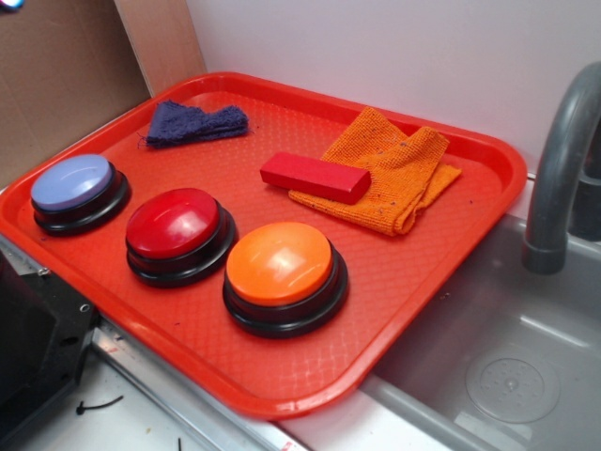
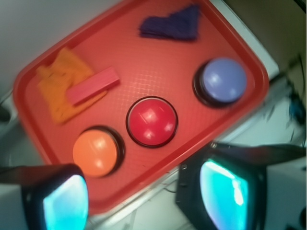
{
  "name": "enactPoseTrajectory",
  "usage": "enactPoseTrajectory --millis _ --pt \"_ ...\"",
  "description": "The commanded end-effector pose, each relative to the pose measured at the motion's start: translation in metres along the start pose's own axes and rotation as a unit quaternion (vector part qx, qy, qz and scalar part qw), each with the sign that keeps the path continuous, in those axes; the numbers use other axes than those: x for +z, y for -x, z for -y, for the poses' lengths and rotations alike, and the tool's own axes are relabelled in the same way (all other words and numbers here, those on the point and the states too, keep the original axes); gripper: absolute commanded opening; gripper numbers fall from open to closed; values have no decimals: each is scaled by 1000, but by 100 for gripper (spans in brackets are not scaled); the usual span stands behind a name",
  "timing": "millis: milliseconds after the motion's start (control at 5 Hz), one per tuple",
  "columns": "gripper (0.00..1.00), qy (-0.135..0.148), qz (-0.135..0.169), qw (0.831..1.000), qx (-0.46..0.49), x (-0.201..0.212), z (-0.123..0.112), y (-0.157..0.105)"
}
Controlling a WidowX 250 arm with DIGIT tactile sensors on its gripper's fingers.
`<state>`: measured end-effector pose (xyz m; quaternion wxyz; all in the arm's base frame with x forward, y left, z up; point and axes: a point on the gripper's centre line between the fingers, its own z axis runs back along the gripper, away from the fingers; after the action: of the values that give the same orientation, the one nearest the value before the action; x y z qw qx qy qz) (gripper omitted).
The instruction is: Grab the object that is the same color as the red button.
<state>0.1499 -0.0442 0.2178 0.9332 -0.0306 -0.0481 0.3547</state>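
The hand (image 2: 139, 191) is hanging high over the near rim of the tray (image 1: 451, 272), fingers (image 2: 64, 201) spread wide w/ nothing between them, so the step in hand looks like the approach to the block (image 1: 315, 177).

The block is lying flat toward the back of the tray, at about 2 o'clock from the red button (image 1: 178, 228), one end resting on the orange cloth (image 1: 399, 174), the other on bare tray.

To do it well, the hand probably needs to travel out past the red button and orange button (image 1: 282, 268), staying high enough to clear both domes, then turn so the fingers are straddling the block's short width, not its length. It is low and flat, so descending nearly to the tray before closing seems wise. Risk: a finger catching a cloth fold, or the block sliding on it.

Views: the wrist cam is showing the hand itself and how it lines up; there the block (image 2: 93, 85) is sitting at about 10 o'clock from the red button (image 2: 152, 121), well ahead of the fingertips. The exterior cam isn't showing the hand at all, but it is giving the block's thickness and the overlap w/ the cloth more sharply, plus a sink (image 1: 507, 376) and faucet (image 1: 559, 178) at 3 o'clock of the tray. The purple cloth (image 1: 195, 122) and blue button (image 1: 75, 188) are appearing in both, well apart from the block.
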Motion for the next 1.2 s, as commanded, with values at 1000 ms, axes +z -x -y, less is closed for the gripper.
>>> enactPoseTrajectory --millis 1000 --pt "100 -82 76 918 382 -168 73 -84"
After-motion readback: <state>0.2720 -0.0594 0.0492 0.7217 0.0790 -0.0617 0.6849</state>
